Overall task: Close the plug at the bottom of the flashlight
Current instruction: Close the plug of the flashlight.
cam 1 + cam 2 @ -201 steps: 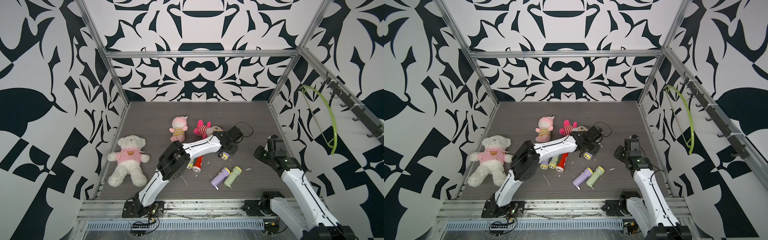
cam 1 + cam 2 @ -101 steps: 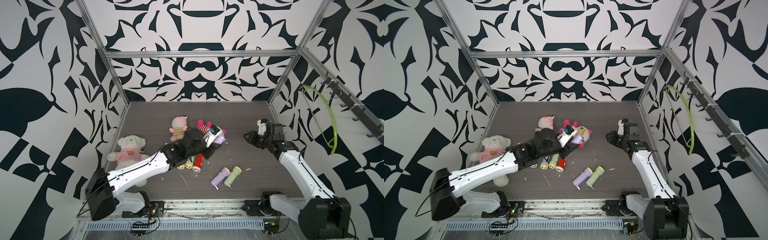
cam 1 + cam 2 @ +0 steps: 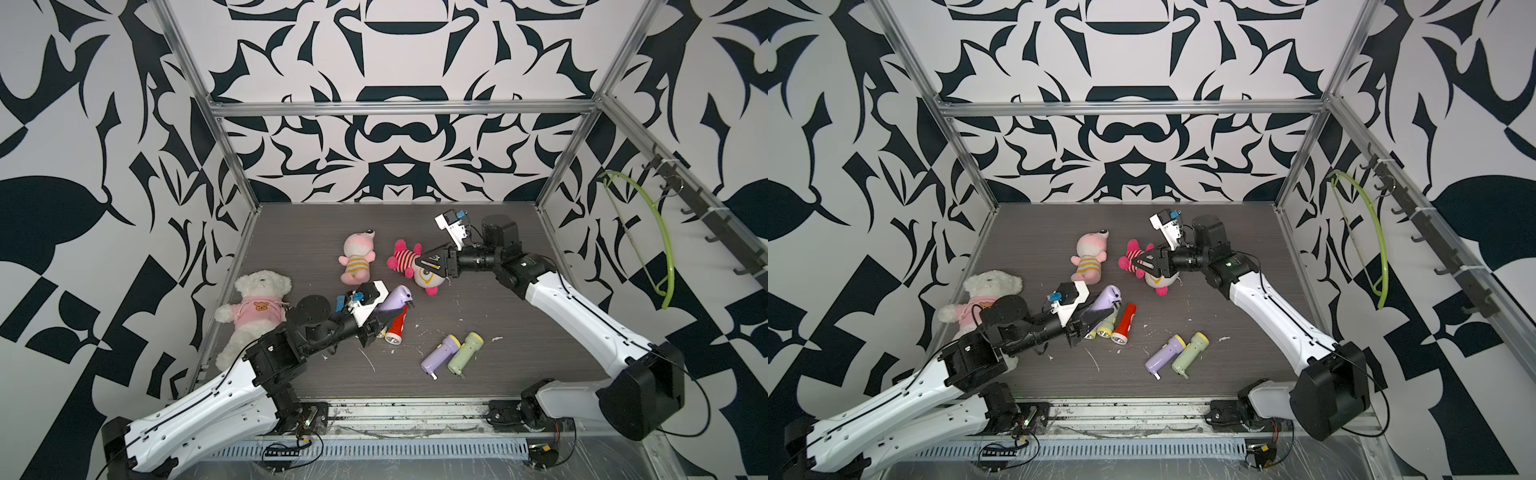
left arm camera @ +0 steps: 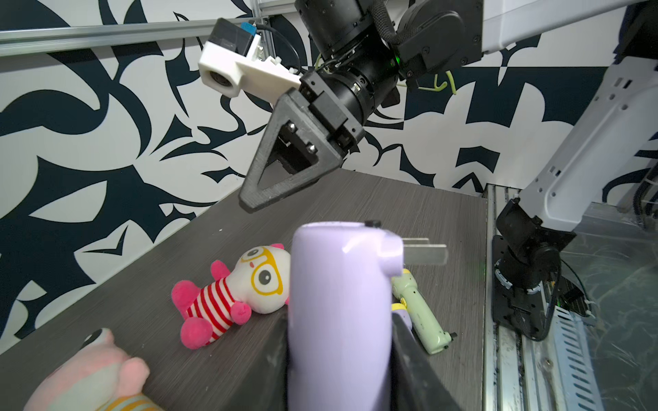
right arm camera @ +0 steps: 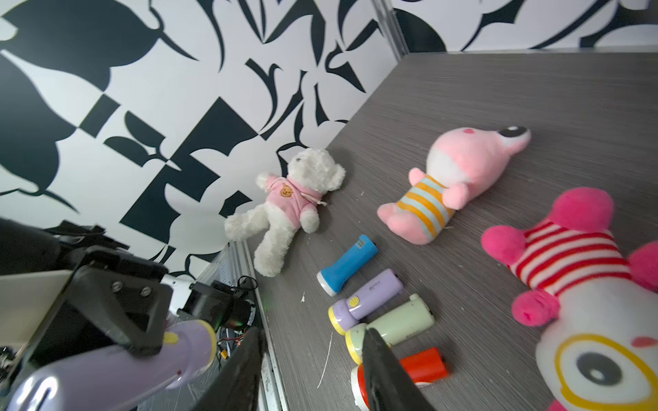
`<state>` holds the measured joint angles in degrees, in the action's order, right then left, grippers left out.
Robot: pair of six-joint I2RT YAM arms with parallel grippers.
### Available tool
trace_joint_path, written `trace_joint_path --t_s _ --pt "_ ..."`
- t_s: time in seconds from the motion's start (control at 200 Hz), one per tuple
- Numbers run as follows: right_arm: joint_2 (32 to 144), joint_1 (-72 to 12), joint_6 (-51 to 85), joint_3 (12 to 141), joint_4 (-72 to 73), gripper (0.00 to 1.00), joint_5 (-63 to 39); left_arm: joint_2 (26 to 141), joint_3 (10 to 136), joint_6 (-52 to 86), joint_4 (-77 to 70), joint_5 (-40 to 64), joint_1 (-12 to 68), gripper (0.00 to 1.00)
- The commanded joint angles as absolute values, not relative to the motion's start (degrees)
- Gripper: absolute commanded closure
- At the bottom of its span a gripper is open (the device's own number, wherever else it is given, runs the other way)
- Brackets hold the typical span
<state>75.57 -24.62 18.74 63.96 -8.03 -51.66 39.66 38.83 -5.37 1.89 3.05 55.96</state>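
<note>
The left end effector [image 3: 384,318] gripped the purple flashlight [image 3: 395,298] clear of the table [image 3: 478,299], long axis aimed toward the right end effector [image 3: 428,268] — the plug [image 4: 423,251] flipped out at that far end. The right one, jaws parted and empty, hovered just beyond, nearer the plug.

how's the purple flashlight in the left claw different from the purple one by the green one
The held purple flashlight is clamped in the left claw; the lying purple flashlight rests ungripped beside the green flashlight. The held one's tail points away from the front rail, the lying one's toward it. Both are lilac, yellow-headed.
</note>
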Motion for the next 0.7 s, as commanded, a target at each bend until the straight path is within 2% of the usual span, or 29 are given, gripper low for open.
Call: trace_joint_path --t_s 0.0,0.19,0.465,0.695 --pt "74.4 -25.7 16.3 67.6 -3.5 0.49 -62.1 37.3 38.3 -4.5 4.2 3.6 55.5 1.0" --pt "72.6 -29.3 12.7 69.0 -3.8 0.46 -65.8 35.9 39.7 -2.9 7.2 4.6 54.7 1.0" --pt "75.5 -37.7 -0.5 76.1 -16.8 0.48 -69.6 37.0 41.9 -1.7 8.1 8.7 54.6 0.99" --pt "76.0 -39.3 -8.2 76.4 -24.6 0.49 -70.6 35.8 43.4 -0.8 9.2 11.9 54.6 0.98"
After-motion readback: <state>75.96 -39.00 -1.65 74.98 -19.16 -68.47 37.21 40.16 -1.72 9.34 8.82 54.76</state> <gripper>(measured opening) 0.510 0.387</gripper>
